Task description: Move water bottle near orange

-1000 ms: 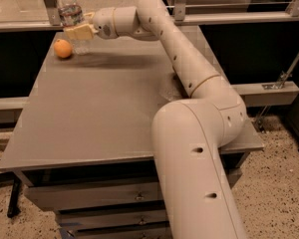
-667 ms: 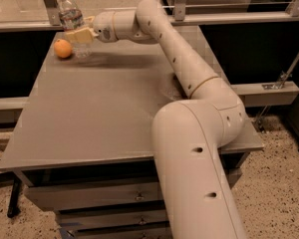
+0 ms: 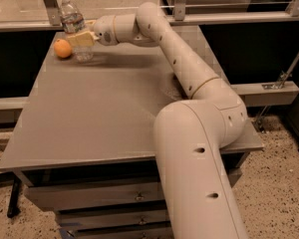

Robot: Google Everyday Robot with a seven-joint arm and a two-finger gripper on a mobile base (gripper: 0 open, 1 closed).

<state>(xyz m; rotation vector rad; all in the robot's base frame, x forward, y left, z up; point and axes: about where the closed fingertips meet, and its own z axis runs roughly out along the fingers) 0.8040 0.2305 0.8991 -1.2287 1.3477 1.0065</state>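
**Camera view, far corner of the table.** In the upper left of the frame, the water bottle (image 3: 71,20) is being released upright by the tool (image 3: 81,38). The tool's tan fingers are being opened around the middle of the clear body, with the white cap standing free above them. The tool is being carried at the end of the cream arm (image 3: 189,68), which is being stretched from the lower centre of the frame across the grey table (image 3: 99,113), since both task objects lie at its far left corner.

The orange (image 3: 63,48) is lying on the table just left of the bottle's base. Whether the two are touching cannot be told, but the base is resting on the table.

The bottle was probably kept vertical so that it could be set down on its base without toppling. The mid-body hold is judged to have steadied a tall, light object. The move is judged nearly complete, with the release under way. A sideways nudge could set the round fruit rolling.
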